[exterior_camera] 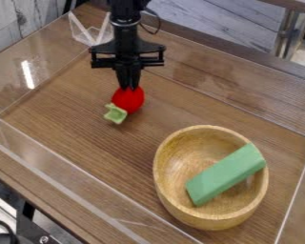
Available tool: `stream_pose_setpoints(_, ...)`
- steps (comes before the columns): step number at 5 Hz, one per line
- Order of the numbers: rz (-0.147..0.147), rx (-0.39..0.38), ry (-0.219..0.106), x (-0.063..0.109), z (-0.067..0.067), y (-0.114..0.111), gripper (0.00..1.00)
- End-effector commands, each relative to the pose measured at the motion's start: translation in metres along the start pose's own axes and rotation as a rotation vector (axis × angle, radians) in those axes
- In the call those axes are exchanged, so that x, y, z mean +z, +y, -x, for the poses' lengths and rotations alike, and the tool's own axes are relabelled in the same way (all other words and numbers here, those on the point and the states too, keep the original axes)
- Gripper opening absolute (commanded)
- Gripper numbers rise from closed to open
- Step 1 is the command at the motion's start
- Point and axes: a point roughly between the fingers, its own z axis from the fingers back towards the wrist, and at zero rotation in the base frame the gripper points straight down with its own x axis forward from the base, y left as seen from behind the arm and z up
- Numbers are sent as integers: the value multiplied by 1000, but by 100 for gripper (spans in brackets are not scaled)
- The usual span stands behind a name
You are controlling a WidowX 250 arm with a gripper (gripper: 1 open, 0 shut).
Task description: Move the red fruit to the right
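Observation:
The red fruit [129, 99] is a small round toy with a green leafy end [115, 114]. It rests on the wooden table left of centre, with the leafy end pointing toward the camera. My gripper [130, 88] points straight down onto the top of the fruit. Its black fingers are pinched together on the fruit's upper part, and the fingertips are partly hidden against the red surface.
A wooden bowl [168, 151] stands at the front right with a green rectangular block [227, 174] lying slanted inside it. Clear plastic walls [28, 71] fence the table at the left and front. Bare wood lies between the fruit and the bowl.

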Motion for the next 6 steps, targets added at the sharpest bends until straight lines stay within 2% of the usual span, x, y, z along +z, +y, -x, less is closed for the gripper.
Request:
stream_pose_setpoints(1, 22, -7, -63, 15, -1, -4, 0)
stream_pose_setpoints(3, 15, 74, -57, 7, -15, 1, 0)
stream_pose_setpoints(5, 9, 110, -45, 0, -24, 0, 0)
stream_pose_setpoints(6, 9, 116, -34, -15, -30, 6, 0)
